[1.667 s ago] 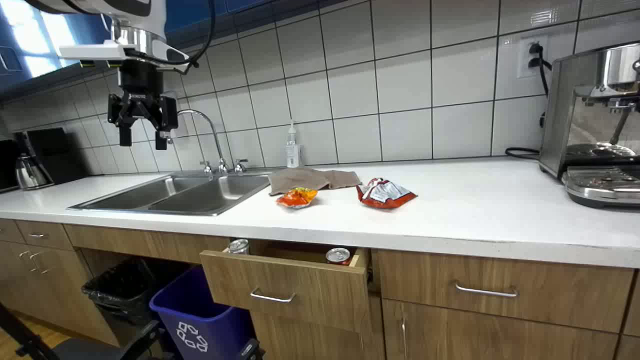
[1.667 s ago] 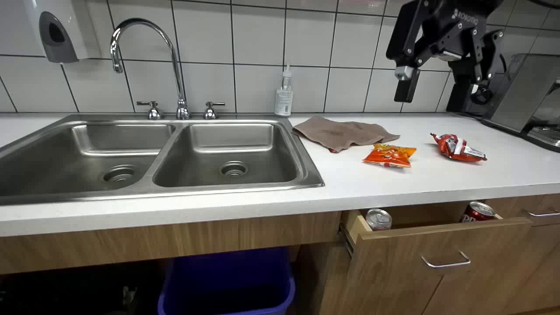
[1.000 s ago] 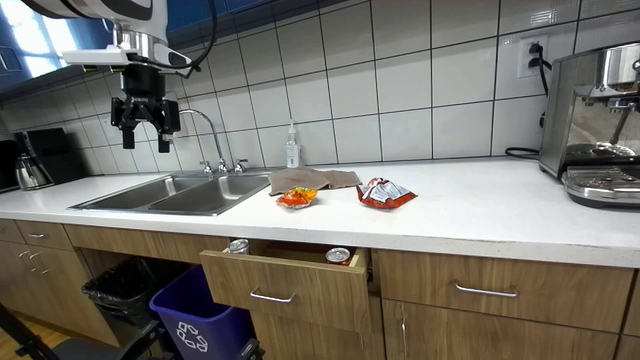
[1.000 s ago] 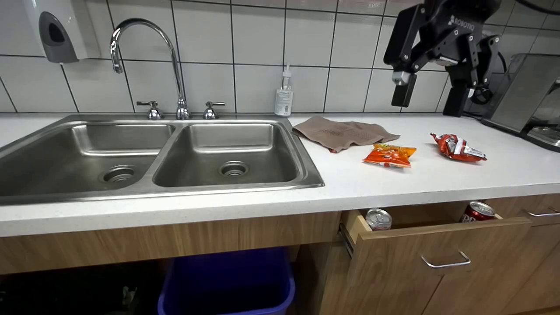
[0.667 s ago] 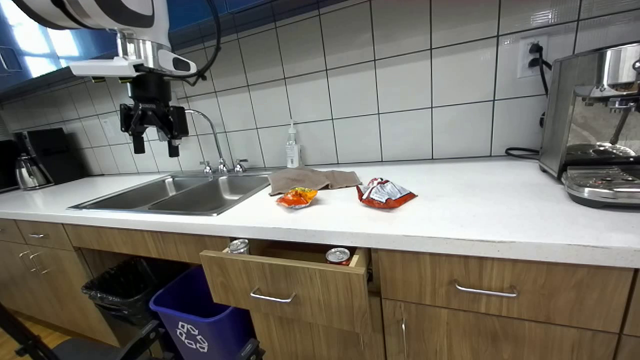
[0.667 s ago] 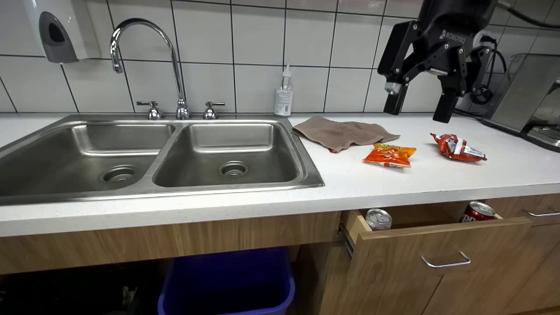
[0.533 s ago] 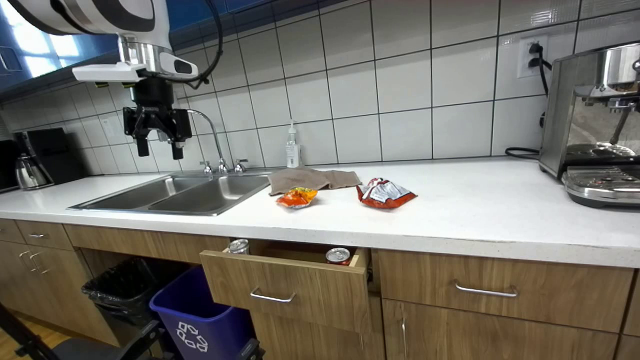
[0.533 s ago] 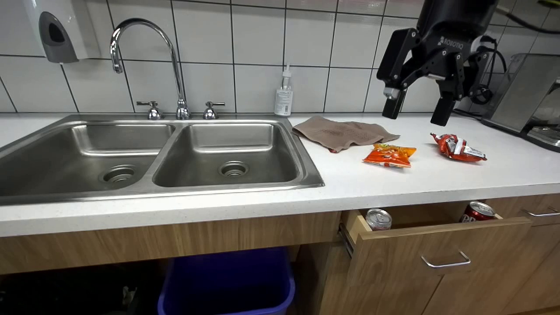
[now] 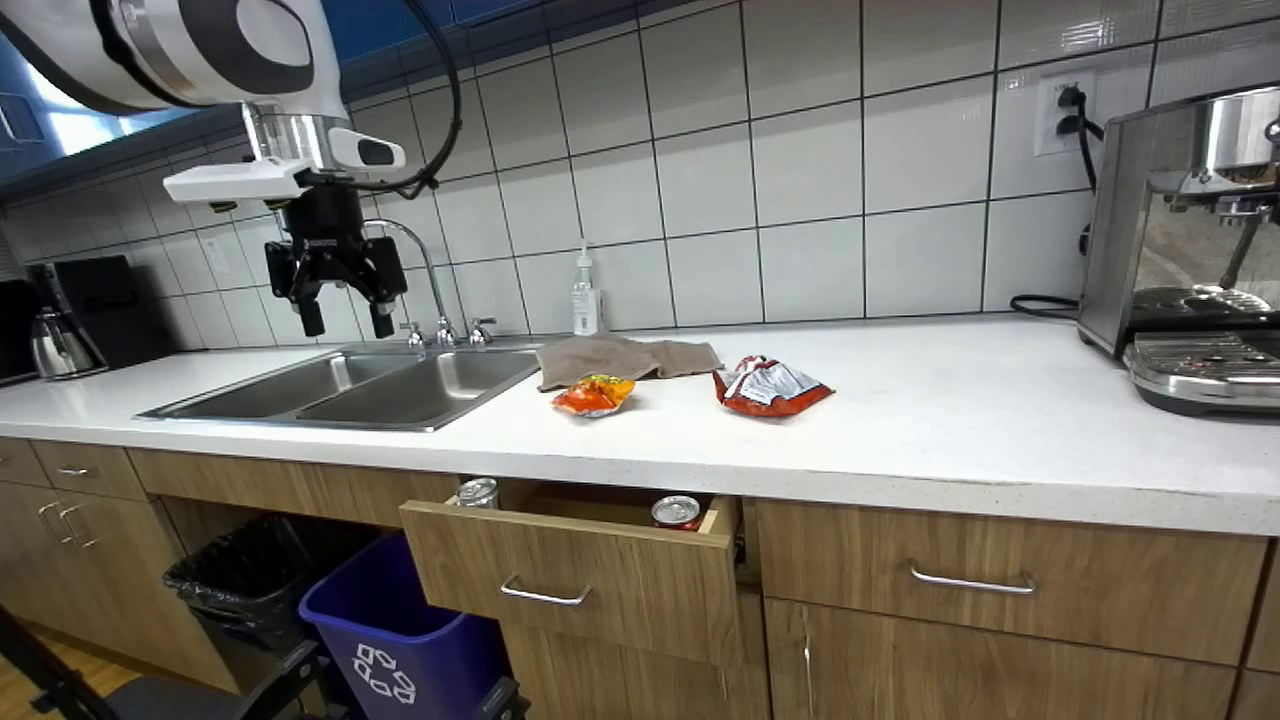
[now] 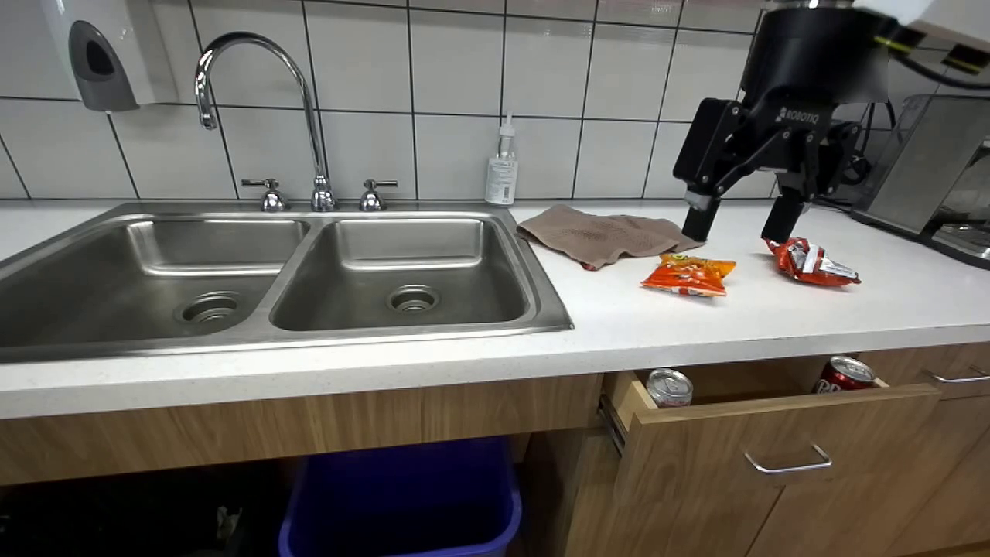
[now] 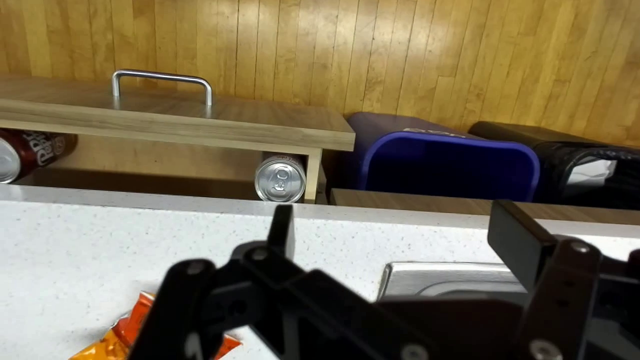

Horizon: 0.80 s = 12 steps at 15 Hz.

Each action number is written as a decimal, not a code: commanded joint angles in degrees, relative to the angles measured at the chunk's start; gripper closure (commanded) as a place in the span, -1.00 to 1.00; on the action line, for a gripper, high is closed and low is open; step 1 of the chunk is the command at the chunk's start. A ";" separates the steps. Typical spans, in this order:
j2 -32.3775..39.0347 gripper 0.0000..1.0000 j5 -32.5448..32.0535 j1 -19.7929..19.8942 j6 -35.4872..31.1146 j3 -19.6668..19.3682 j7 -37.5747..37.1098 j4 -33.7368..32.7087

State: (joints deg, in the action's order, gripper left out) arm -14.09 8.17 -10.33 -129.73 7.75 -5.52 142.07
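Note:
My gripper hangs in mid-air above the counter, pointing down, jaws wide apart. Nothing lies between its fingertips; in the wrist view the counter and a sink corner show through the gap of the gripper. An orange snack bag lies on the counter below, partly hidden behind a finger in the wrist view. To its right is a red and white snack bag. A brown cloth lies behind them. A pulled-out drawer holds a silver-topped can and a dark red can.
A double steel sink with a tall faucet is set in the counter. A clear pump bottle stands by the tiled wall. An espresso machine sits at the right. Below are a blue recycling bin and a black-lined bin.
My gripper has come down toward the counter, shifting right in an exterior view. Its jaws stay apart. Bags, cloth, cans and drawer have not moved.

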 commanded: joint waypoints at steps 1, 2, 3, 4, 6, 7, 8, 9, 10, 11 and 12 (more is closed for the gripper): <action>-2.07 -1.00 -3.03 1.28 -3.98 0.85 -1.49 3.65; -2.13 -1.00 -3.56 1.42 -4.89 0.76 -1.51 4.34; -2.17 -1.00 -4.04 1.61 -5.88 0.65 -1.49 5.12; -2.19 -1.00 -4.43 1.82 -6.68 0.57 -1.56 5.76; -2.25 -1.00 -5.21 2.36 -8.58 0.33 -1.67 7.40; -2.28 -1.00 -5.67 2.70 -9.44 0.26 -1.89 8.11; -2.34 -1.00 -5.95 3.07 -10.36 0.11 -2.01 8.91; -2.39 -1.00 -6.13 3.46 -11.19 -0.04 -2.14 9.61; -2.41 -1.00 -6.16 3.80 -12.05 -0.21 -2.20 10.25; -2.37 -1.00 -5.98 4.17 -12.92 -0.46 -2.20 10.91; -2.38 -1.00 -5.80 4.48 -13.97 -0.64 -2.36 11.53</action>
State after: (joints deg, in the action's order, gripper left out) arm -14.41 3.60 -7.18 -140.85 7.30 -5.95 150.68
